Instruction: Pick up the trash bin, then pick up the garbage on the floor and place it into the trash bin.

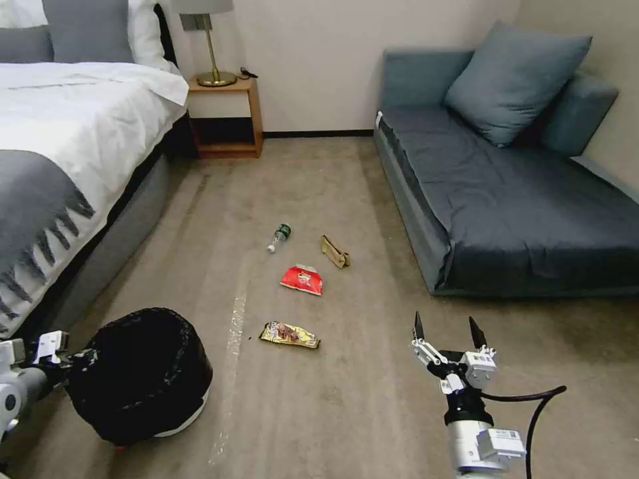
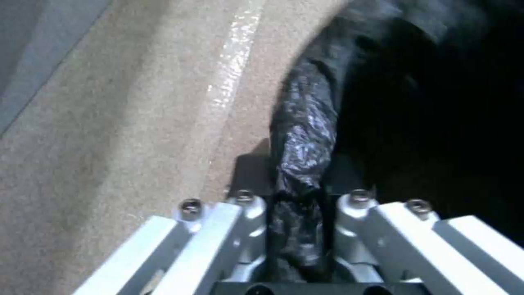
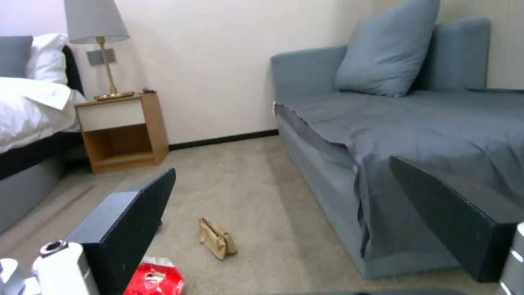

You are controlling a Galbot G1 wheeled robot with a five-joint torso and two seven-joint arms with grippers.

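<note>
Crinkly black liner on the trash bin [image 1: 143, 372] looks slippery; the left gripper [image 2: 300, 229] pinches its rim fold. The right gripper [image 1: 449, 329] hangs wide open, holding nothing, above the carpet.

A bed [image 1: 73, 133] with white linen and a grey fringed throw [image 1: 33, 219] stands along the left side of the beige carpet [image 1: 346, 186]. At the far wall a wooden nightstand [image 1: 225, 120] sits just beside the bed — a brass lamp [image 1: 212, 46] on its top. Along the right side runs a blue-grey sofa [image 1: 519, 199] — one matching cushion [image 1: 516, 80] propped at its far end.
</note>
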